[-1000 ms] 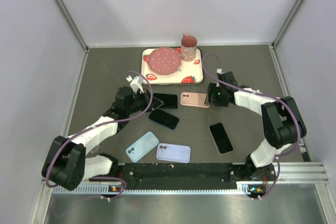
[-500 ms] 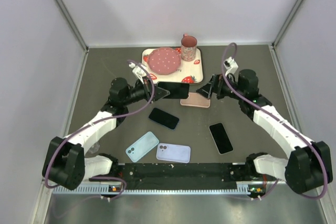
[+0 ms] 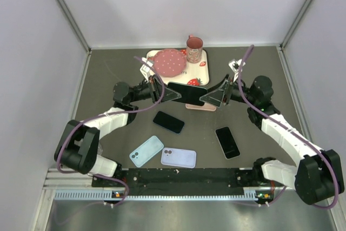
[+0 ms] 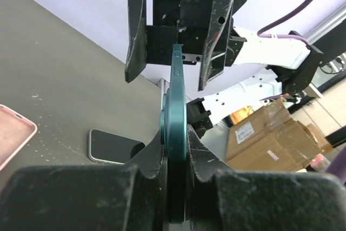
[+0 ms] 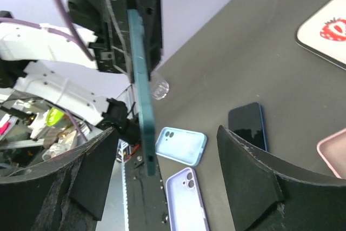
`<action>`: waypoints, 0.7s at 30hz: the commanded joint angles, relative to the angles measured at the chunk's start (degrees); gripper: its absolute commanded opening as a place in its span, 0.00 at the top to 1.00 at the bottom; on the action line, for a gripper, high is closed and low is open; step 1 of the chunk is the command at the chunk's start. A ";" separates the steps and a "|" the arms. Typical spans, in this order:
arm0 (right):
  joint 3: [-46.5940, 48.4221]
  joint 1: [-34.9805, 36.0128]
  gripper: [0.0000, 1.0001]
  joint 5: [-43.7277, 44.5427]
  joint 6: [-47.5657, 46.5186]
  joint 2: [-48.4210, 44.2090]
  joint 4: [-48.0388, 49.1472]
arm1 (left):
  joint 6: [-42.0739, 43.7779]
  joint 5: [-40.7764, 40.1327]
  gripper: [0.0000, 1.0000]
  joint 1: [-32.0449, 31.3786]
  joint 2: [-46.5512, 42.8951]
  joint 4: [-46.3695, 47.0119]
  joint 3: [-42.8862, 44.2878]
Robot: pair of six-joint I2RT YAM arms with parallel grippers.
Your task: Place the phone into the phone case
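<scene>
The teal phone [image 3: 187, 91] hangs above the counter [image 3: 108, 71], gripped at one end by the left fingers [image 3: 167, 94], with its long axis pointing at the wide-spread right fingers [image 3: 213, 97] at its free end.

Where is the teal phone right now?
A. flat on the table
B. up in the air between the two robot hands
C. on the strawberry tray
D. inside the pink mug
B: the left gripper pinches the teal phone on edge above the table, the right gripper open around its far end.
</scene>
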 commanded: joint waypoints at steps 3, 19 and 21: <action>-0.05 -0.29 0.36 -4.93 8.24 0.35 14.04 | -5.57 0.73 1.00 -1.36 1.54 17.82 4.02; -0.40 2.78 0.93 -5.28 14.04 4.39 19.93 | 6.18 -3.05 1.00 -3.73 -1.44 3.60 4.81; -0.14 2.78 1.00 -5.11 13.95 4.66 19.66 | 9.53 -3.76 1.00 -4.17 -3.37 -3.52 5.42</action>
